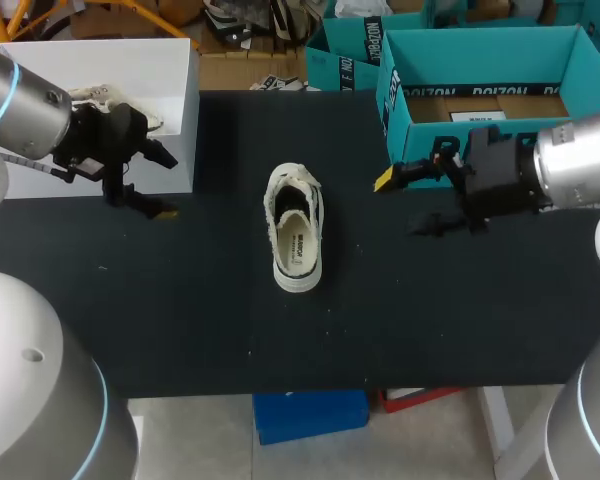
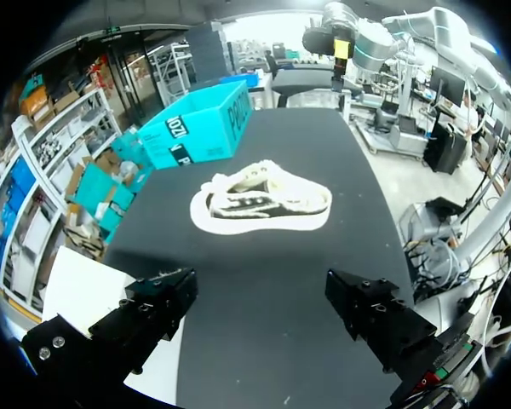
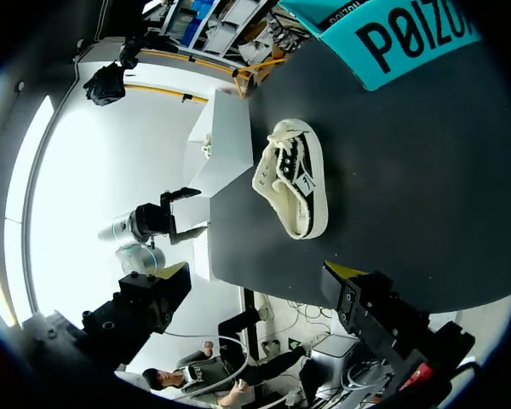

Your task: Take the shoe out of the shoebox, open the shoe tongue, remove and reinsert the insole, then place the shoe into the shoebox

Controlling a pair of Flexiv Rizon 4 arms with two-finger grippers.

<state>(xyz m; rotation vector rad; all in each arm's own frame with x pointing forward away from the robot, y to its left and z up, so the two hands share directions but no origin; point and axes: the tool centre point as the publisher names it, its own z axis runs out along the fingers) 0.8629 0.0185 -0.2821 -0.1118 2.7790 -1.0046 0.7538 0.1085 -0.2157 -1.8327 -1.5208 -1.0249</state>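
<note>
A white and black low sneaker (image 1: 296,228) lies upright on the black table, midway between my arms, toe toward the back edge, its tongue pulled up. The open teal shoebox (image 1: 420,135) stands at the back right. My left gripper (image 1: 165,183) hovers open left of the shoe, in front of a white box. My right gripper (image 1: 405,203) hovers open right of the shoe, just before the teal box. In the left wrist view the shoe (image 2: 262,198) lies ahead of the open fingers (image 2: 157,307). The right wrist view has the shoe (image 3: 294,177) ahead of its open gripper (image 3: 255,302).
A white box (image 1: 170,110) at the back left holds another pale shoe (image 1: 105,97). More teal boxes (image 1: 345,55) sit behind the table's back edge. Bare black table surface (image 1: 230,320) stretches in front of the sneaker.
</note>
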